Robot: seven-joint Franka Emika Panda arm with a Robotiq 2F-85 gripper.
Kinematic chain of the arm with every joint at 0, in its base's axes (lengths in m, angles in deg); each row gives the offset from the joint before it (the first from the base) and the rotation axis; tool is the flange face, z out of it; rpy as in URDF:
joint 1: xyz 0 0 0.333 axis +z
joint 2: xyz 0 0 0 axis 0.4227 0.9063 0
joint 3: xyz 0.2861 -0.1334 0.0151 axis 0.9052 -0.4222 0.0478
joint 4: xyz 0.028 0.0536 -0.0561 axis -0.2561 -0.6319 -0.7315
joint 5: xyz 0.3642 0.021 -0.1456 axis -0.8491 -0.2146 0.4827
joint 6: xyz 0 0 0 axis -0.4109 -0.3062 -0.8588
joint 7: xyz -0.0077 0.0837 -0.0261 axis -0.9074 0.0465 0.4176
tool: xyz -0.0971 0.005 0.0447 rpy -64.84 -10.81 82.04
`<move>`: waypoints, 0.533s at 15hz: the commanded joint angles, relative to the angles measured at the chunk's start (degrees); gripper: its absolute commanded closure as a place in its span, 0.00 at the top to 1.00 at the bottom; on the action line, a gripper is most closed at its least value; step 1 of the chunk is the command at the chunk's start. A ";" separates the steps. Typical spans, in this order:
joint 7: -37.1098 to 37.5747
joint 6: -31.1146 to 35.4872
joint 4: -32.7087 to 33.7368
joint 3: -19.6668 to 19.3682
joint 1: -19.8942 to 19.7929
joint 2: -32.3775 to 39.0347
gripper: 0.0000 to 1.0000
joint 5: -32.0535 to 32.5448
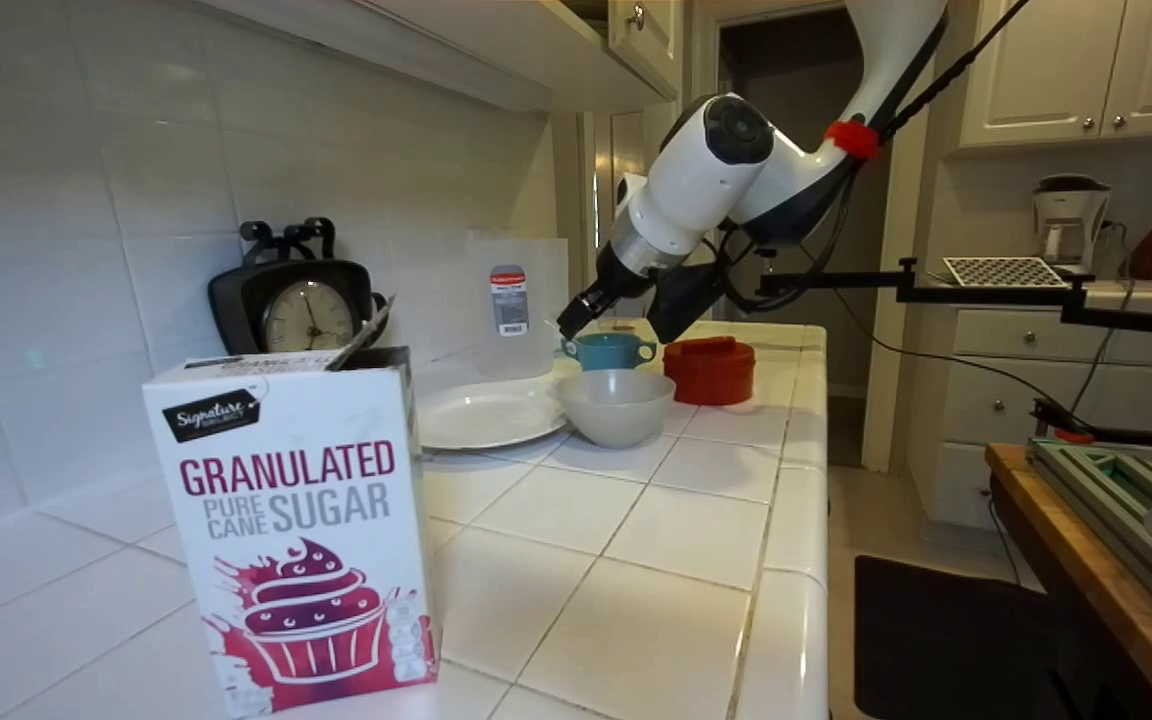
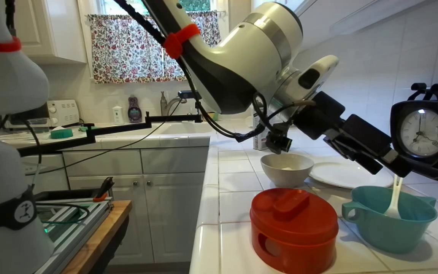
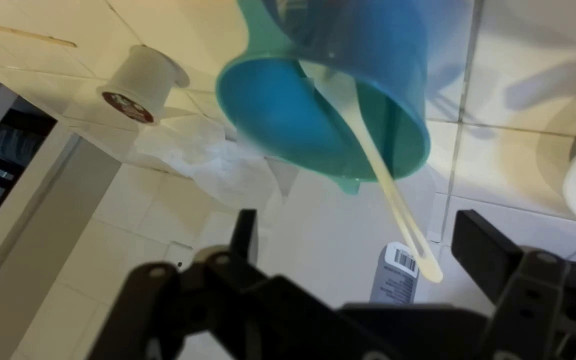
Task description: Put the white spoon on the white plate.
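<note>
Teal cup (image 2: 386, 236), two-handled and upright on the tiled counter (image 1: 561, 515), taken as landmark, with the white spoon (image 2: 394, 199) standing in it. The spoon rests head down inside the cup, its slotted handle rising at a slant past the rim; the cup presumably serves to keep that handle raised, where fingers can reach it. The white plate (image 2: 350, 173) lies flat near the cup, on the side toward the sugar box (image 1: 296, 520), probably so that the spoon need travel only a short way. A lidded red container (image 2: 299, 228) stands beside the cup and appears to play no part. Above the cup's rim, the gripper (image 3: 360, 230) slopes downward, a tilt likely chosen to bring one finger to each side of the thin handle. Its jaws stand well apart and hold nothing. In the wrist view the handle's free end falls within the gap, nearer one finger than the other; whether it lies as deep as the pads cannot be told. In an exterior view the handle's tip appears just beneath a fingertip (image 2: 401, 166), over the cup. The next requirement seems to be a centred closing on the handle, since an off-centre squeeze might drag the spoon along the rim or tip the cup.
</note>
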 commanded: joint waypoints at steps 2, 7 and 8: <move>3.64 -0.09 2.78 -6.72 7.09 1.60 1.00 2.71; 3.68 0.32 5.30 -10.29 10.58 3.19 1.00 2.11; 3.56 0.38 5.59 -10.54 10.74 3.40 1.00 2.00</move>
